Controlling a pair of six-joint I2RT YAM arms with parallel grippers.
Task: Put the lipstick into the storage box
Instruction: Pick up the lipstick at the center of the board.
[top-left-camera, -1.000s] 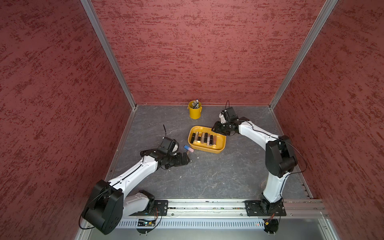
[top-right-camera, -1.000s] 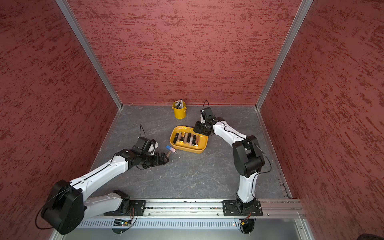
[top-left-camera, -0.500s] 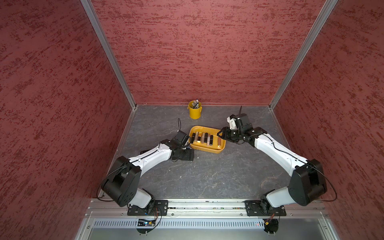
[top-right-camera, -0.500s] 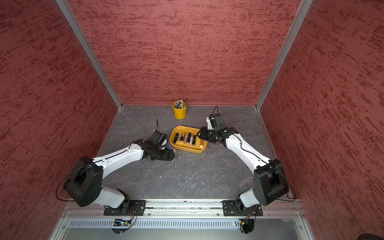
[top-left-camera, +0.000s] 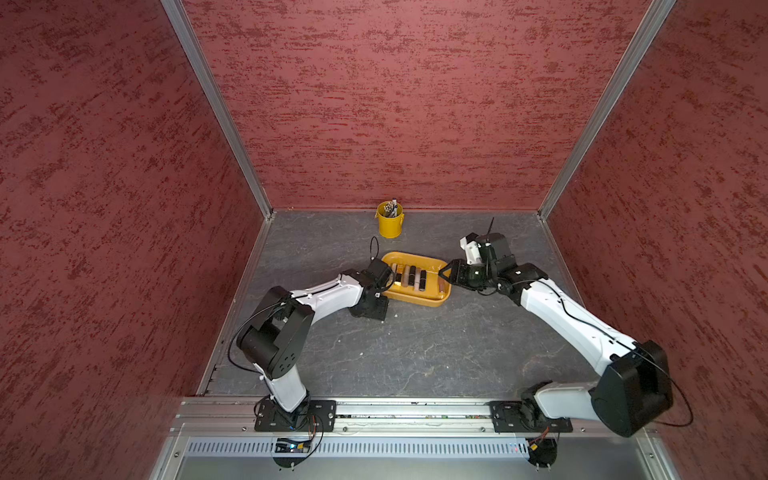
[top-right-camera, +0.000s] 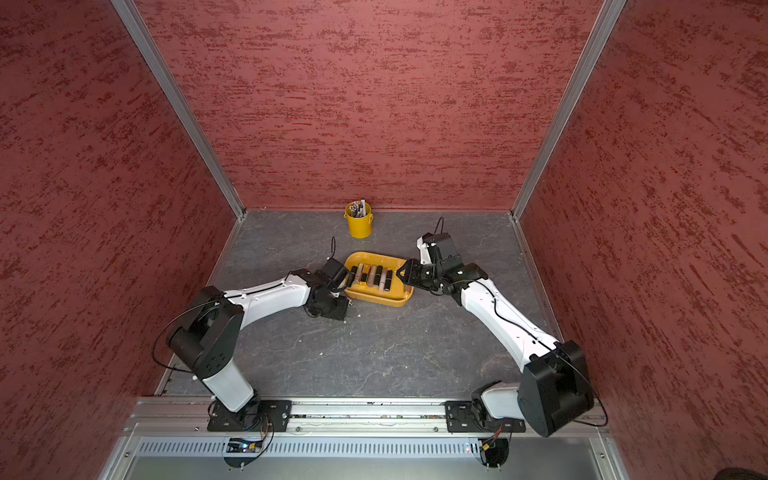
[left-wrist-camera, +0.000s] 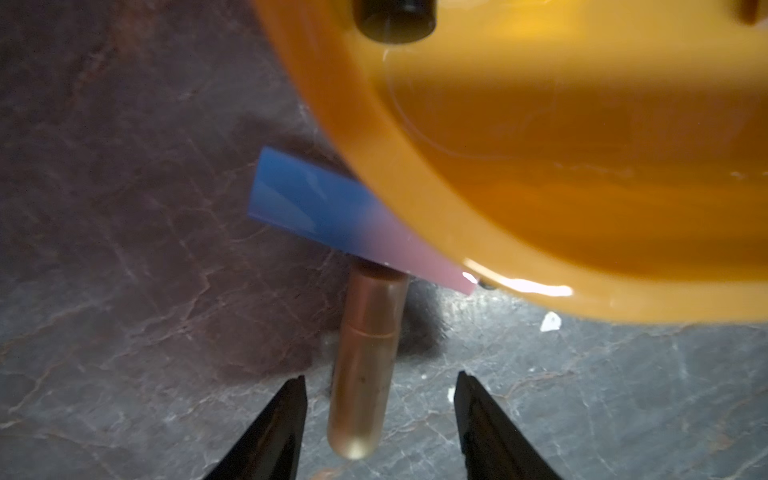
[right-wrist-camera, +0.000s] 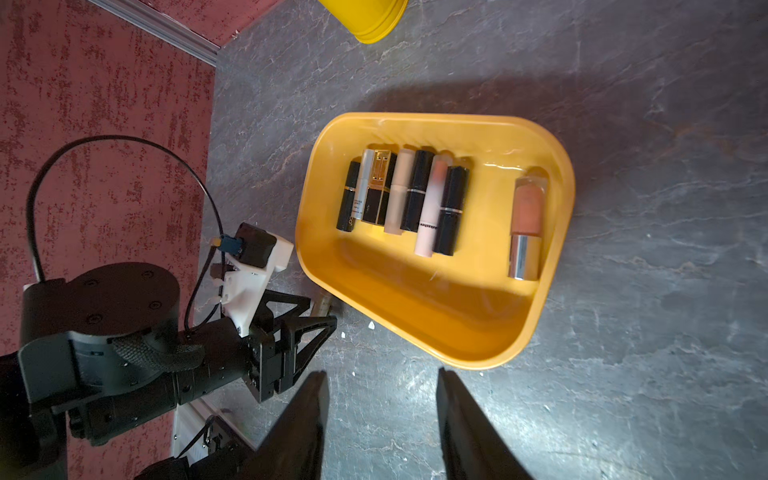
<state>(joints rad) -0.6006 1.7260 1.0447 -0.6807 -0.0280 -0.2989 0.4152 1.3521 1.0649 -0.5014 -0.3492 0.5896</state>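
Observation:
The storage box (top-left-camera: 415, 301) (top-right-camera: 376, 300) is a shallow yellow-orange tray in mid-floor, with several lipsticks (right-wrist-camera: 415, 195) lying in a row inside. A gold lipstick (left-wrist-camera: 370, 332) lies on the grey floor outside the box's left end. My left gripper (left-wrist-camera: 380, 380) is open, its black fingers on either side of this tube with a gap on each side. A blue-and-pink lipstick (left-wrist-camera: 316, 199) lies crosswise beyond it, partly under the box's rim (left-wrist-camera: 415, 199). My right gripper (right-wrist-camera: 380, 374) (top-left-camera: 442, 274) hovers open and empty at the box's right end.
A yellow bucket (top-left-camera: 390, 222) (top-right-camera: 359, 222) with pens stands at the back wall behind the box. Red walls close in three sides. The arms' bases sit on a metal rail (top-left-camera: 415, 409) at the front edge.
My left arm has swung in to the box's left end and its jaws have narrowed around the gold lipstick. My right arm has drawn back from the box's far corner to its right end.

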